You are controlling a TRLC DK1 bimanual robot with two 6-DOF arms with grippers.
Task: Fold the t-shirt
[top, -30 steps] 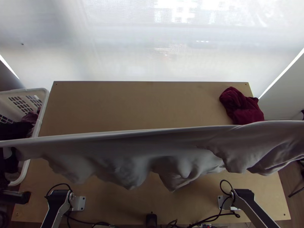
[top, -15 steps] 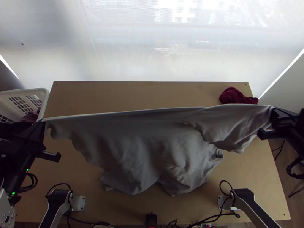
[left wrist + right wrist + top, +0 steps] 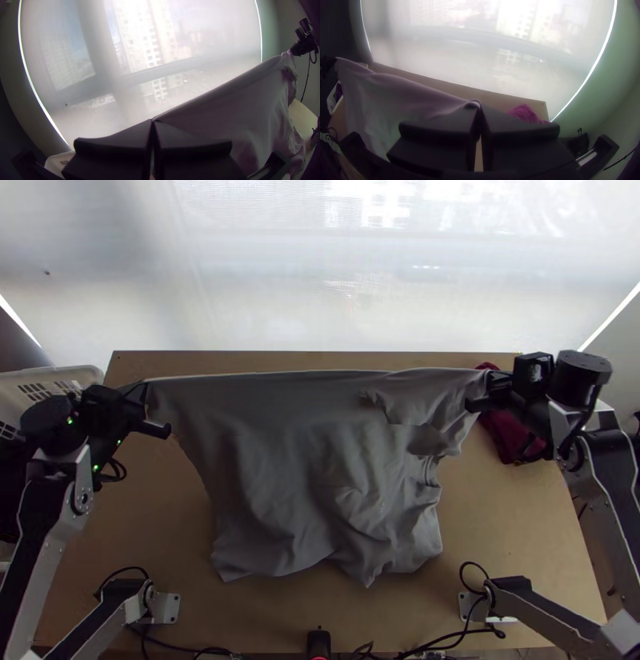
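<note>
A grey t-shirt [image 3: 312, 476] hangs stretched between the two grippers, its upper edge pulled nearly straight and its lower part draping in folds toward the table's near half. At its left upper corner the left gripper [image 3: 147, 394] is shut on the cloth; the right gripper [image 3: 486, 386] is shut on the opposite corner, near a sleeve-like flap. In the left wrist view, the left gripper [image 3: 153, 122] pinches the t-shirt [image 3: 233, 113] at the fingertips. The right wrist view has the right gripper [image 3: 480, 106] closed on the edge of the t-shirt [image 3: 403, 96].
A dark red cloth [image 3: 506, 434] lies bunched at the table's right side, partly beneath the right arm. A white basket [image 3: 90, 374] with dark things stands at the left edge. The wooden table [image 3: 264, 361] extends behind the shirt.
Both grippers have come into the top view and moved inward and up the picture, lower toward the table. The shirt has moved with them, its lower part now hanging more spread out.
</note>
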